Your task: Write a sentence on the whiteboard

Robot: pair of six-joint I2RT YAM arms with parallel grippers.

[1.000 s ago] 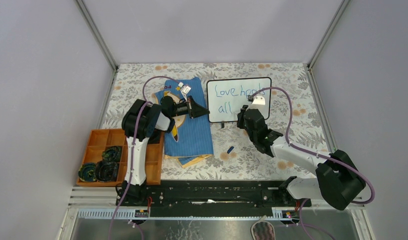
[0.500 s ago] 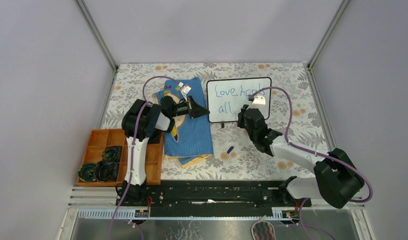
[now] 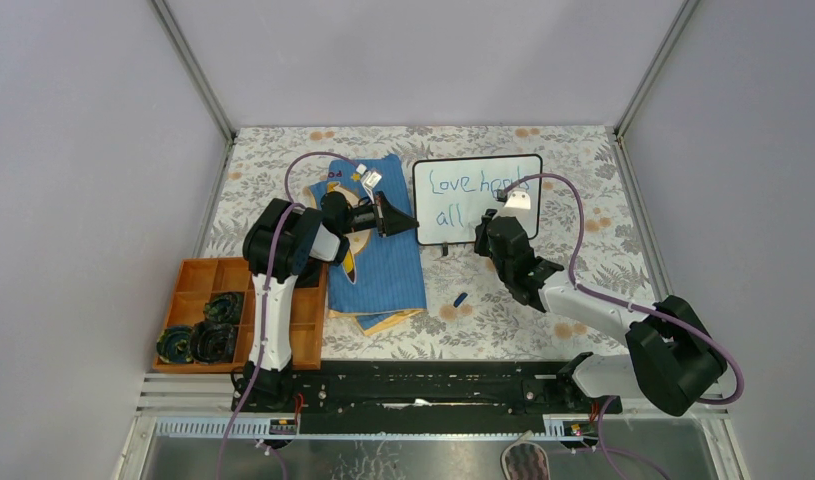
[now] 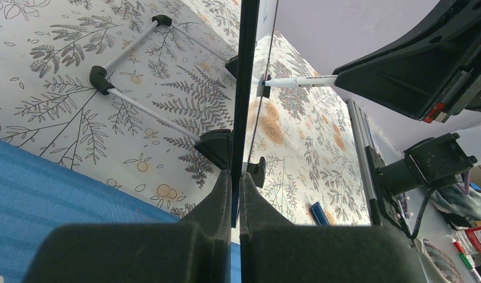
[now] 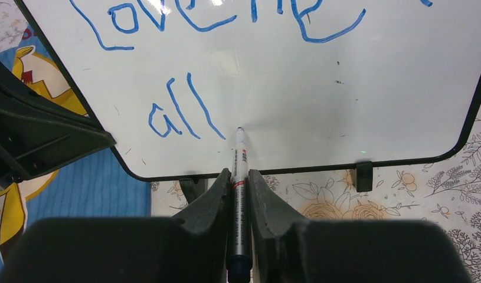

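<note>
Top view: The whiteboard (image 3: 503,215) stands upright at the rear centre of the desk (image 3: 283,160), just right of a blue cloth (image 3: 388,270). The sentence (image 3: 451,182) runs across its face in two blue lines. The left arm (image 3: 273,290) reaches over the cloth to the board's left edge. The right arm (image 3: 593,308) reaches to the board's lower right area. An orange tray (image 3: 183,280) holding dark items sits at the near left. A small blue item (image 3: 460,298) lies on the desk in front of the board.

Left wrist view: The left fingers (image 4: 217,200) pinch the board's black frame, which is seen edge-on between them. A marker (image 4: 297,81) meets the board's face from the right. A white wire stand (image 4: 143,106) with black ends lies on the desk behind the board.

Right wrist view: The right fingers (image 5: 211,206) pinch the marker, which points at the board. Its tip sits at the surface, just right of and below the word "all". The top line reads "Love he", cut off by the picture edge. A black foot (image 5: 363,175) supports the lower frame.
</note>
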